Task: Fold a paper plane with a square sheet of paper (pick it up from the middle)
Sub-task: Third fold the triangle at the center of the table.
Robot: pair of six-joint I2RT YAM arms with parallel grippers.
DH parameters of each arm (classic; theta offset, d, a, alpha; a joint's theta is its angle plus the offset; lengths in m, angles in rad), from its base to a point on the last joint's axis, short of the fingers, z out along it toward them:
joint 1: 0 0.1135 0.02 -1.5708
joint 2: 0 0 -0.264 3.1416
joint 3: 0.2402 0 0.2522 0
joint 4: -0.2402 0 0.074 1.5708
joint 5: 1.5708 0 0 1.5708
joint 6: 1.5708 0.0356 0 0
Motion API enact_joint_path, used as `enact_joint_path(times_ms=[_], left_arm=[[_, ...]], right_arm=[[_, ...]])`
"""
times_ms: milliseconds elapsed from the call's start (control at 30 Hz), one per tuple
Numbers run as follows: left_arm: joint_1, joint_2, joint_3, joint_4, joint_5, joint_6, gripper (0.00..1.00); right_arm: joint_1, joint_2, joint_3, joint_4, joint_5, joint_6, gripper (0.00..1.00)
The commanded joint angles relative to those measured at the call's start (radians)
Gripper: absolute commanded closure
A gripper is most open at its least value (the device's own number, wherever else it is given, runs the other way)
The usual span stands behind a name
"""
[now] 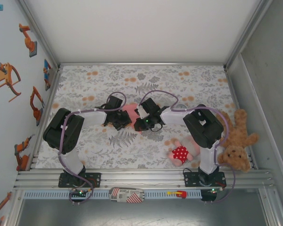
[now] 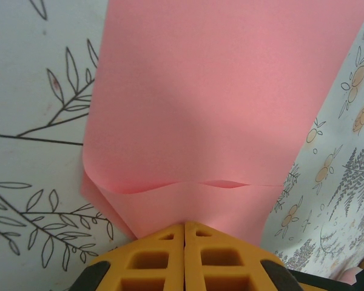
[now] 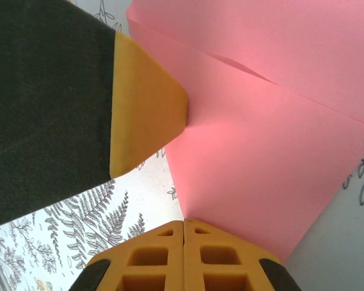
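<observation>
The square sheet of paper [image 1: 130, 112] is salmon pink and sits mid-table between my two grippers, mostly covered by them from above. In the left wrist view the sheet [image 2: 218, 109] has one layer folded over another, with a wavy free edge across it. My left gripper [image 2: 184, 224] is shut, its yellow tips pinching the sheet's near edge. My right gripper [image 3: 184, 221] is shut on another edge of the sheet [image 3: 261, 139]. One finger of the left gripper [image 3: 145, 103] touches the paper's edge at upper left. From above, the left gripper [image 1: 124, 117] and right gripper [image 1: 142, 117] nearly meet.
A pink plush doll in a red dotted dress [image 1: 181, 151] lies by the right arm's base. A brown teddy bear [image 1: 237, 141] lies at the right edge. The floral tablecloth [image 1: 94, 84] is walled at the back and both sides; a metal rail [image 1: 141, 175] runs along the front.
</observation>
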Motion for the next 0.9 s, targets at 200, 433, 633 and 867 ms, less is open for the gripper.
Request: enact_joint_path(times_ms=[200,433,633,867], left_arm=[[0.011,0.063,-0.034,-0.083,-0.066,0.008,0.92],[0.022,0.073,-0.038,-0.087,-0.063,0.019,0.92],[0.024,0.065,-0.033,-0.087,-0.055,0.024,0.92],[0.023,0.058,-0.014,-0.080,-0.031,0.024,0.92]], right_arm=[[0.008,0.003,-0.005,-0.071,0.027,-0.052,1.00],[0.004,-0.054,-0.101,-0.071,0.013,-0.075,1.00],[-0.008,-0.157,-0.204,-0.061,0.038,-0.116,1.00],[-0.008,-0.243,-0.187,0.032,-0.008,-0.091,1.00]])
